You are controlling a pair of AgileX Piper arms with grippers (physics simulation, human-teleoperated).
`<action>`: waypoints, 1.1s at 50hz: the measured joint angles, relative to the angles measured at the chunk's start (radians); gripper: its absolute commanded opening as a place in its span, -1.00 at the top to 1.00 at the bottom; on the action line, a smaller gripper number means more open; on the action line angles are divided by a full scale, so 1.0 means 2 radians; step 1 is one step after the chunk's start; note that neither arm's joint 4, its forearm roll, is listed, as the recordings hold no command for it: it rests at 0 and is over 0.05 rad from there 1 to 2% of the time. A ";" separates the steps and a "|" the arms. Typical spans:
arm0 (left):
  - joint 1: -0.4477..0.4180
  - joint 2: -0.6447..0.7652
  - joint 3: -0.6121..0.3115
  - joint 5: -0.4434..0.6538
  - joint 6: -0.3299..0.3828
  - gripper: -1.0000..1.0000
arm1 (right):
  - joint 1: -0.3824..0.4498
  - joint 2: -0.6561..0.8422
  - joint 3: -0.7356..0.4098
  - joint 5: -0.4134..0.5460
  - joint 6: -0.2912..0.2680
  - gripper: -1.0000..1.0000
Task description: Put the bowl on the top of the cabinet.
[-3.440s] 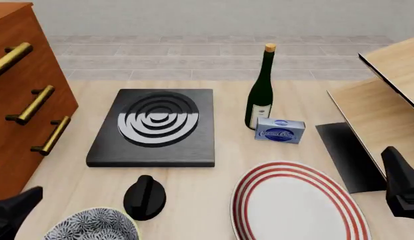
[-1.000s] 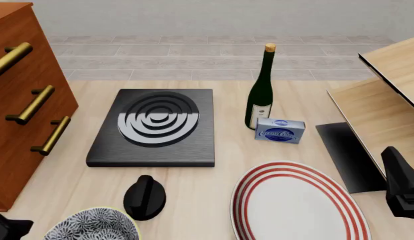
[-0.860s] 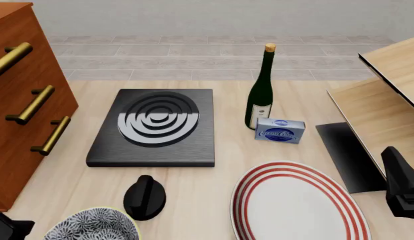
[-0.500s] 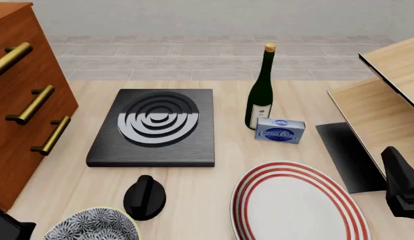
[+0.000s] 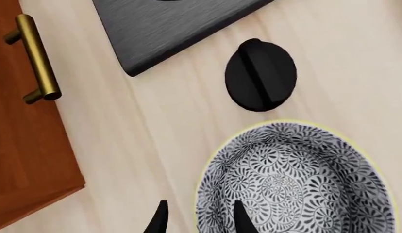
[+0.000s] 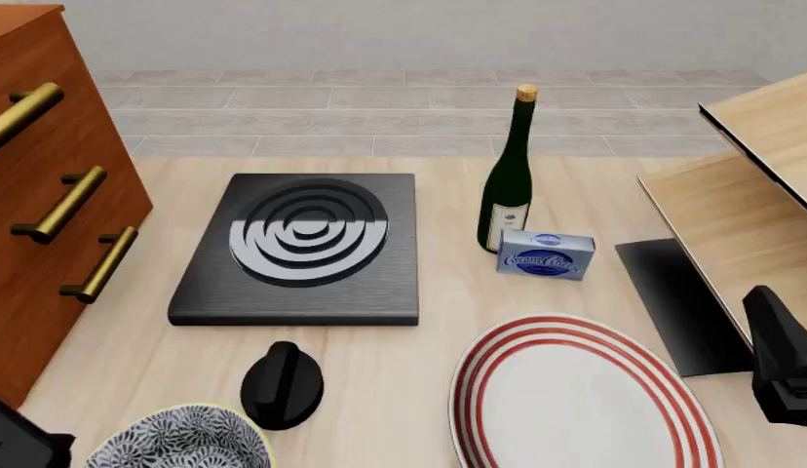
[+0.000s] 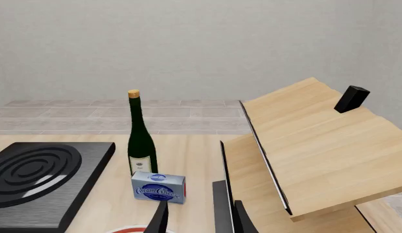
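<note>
though the left gripper hangs open astride the bowl rim, nothing is gripped; lifting it onto the cabinet remains

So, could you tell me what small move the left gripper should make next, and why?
Probably ease the left gripper down over the bowl's near rim. Its open fingers straddle the pale rim of the bowl, one inside and one outside, with nothing held yet.

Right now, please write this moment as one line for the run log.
phase: approach | left gripper: open, over the rim of the bowl | bowl: on table, not lifted | right gripper: open, idle | cabinet: top out of view
</note>
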 measured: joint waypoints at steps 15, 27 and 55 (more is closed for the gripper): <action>0.005 0.029 0.017 -0.041 0.006 -1.00 | 0.000 0.000 0.000 0.000 0.000 -1.00; 0.005 0.050 0.031 -0.072 0.010 -1.00 | 0.000 0.000 0.000 0.000 0.000 -1.00; 0.000 0.004 -0.041 -0.031 -0.014 1.00 | 0.000 0.000 0.000 0.000 0.000 -1.00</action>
